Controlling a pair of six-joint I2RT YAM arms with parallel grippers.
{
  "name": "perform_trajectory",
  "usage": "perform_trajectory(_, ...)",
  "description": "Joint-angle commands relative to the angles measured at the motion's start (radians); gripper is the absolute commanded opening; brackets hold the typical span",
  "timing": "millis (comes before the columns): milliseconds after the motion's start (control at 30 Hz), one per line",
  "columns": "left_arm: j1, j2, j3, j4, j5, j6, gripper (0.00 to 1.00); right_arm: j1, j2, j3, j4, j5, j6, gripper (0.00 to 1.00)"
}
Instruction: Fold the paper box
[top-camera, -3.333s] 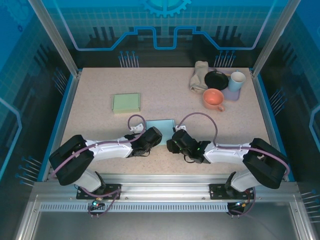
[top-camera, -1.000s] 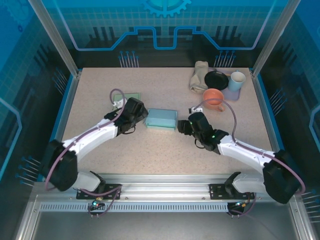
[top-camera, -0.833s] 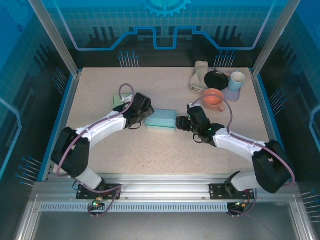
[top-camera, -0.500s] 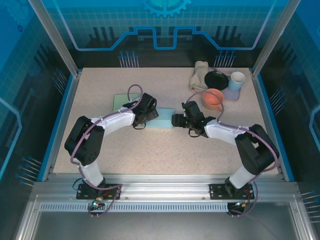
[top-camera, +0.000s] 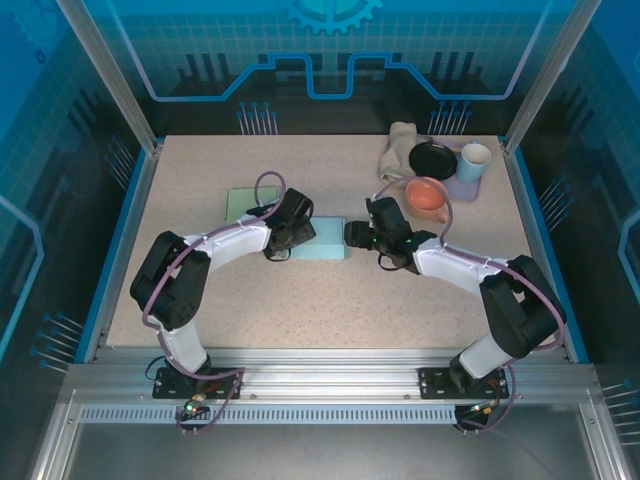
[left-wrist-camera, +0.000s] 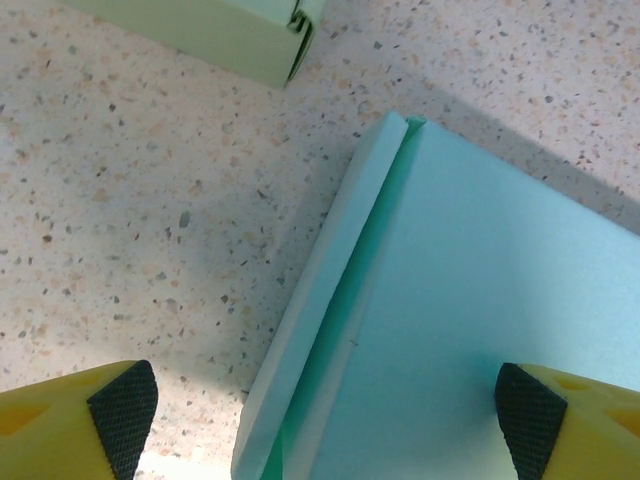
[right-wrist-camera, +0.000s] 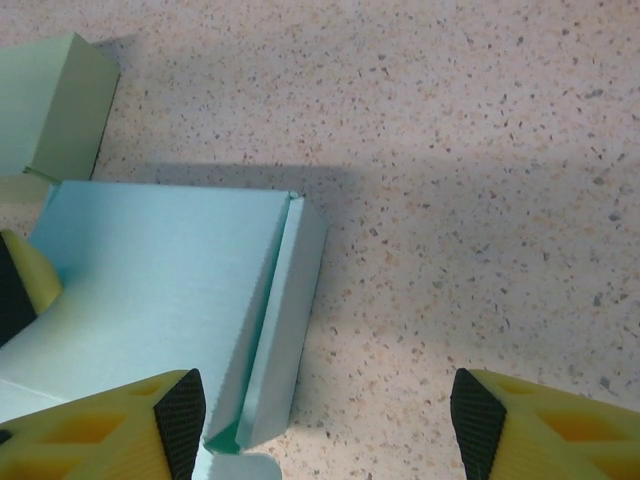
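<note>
Box (top-camera: 322, 238) status: the teal paper thing sits flat around the middle of the table (top-camera: 200, 290), its long axis running side to side, so one short end faces each arm. The left gripper (top-camera: 298, 233) is right at the left end and the right gripper (top-camera: 356, 236) right at the right end. Neither is nearer, it's basically symmetric.

On the left wrist cam my fingers (left-wrist-camera: 125, 400) are spread wide, holding nothing, and that end's narrow side flap runs up between them. It's the same on the right wrist cam: the pads (right-wrist-camera: 180, 410) are wide apart, empty, and straddling the other flap.

Each flap is a thin strip creased along the short edge and tipped up a bit, not flat. The material looks like light matte card with sharp creases, so I'd guess it buckles if I squeeze off the fold line. The tabletop is speckled and looks smooth, so the box probably slides easily.

A pale green box (top-camera: 252, 204) sits just behind the left end, close but apart.
</note>
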Motion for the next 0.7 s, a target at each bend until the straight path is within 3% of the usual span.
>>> perform_trajectory(0, 0.003, 0.017, -0.002, -0.058, 0.042, -0.045, 0.9, 0.007, 0.062, 0.064, -0.006, -0.011, -0.034, 0.69)
perform_trajectory(333, 0.004, 0.051, 0.021, -0.089, 0.087, -0.067, 0.9, 0.026, 0.267, 0.132, 0.067, -0.056, -0.025, 0.66)
perform_trajectory(667, 0.005, 0.024, 0.008, -0.067, 0.13, -0.12, 0.95, 0.032, 0.325, 0.122, 0.08, -0.059, -0.006, 0.6)
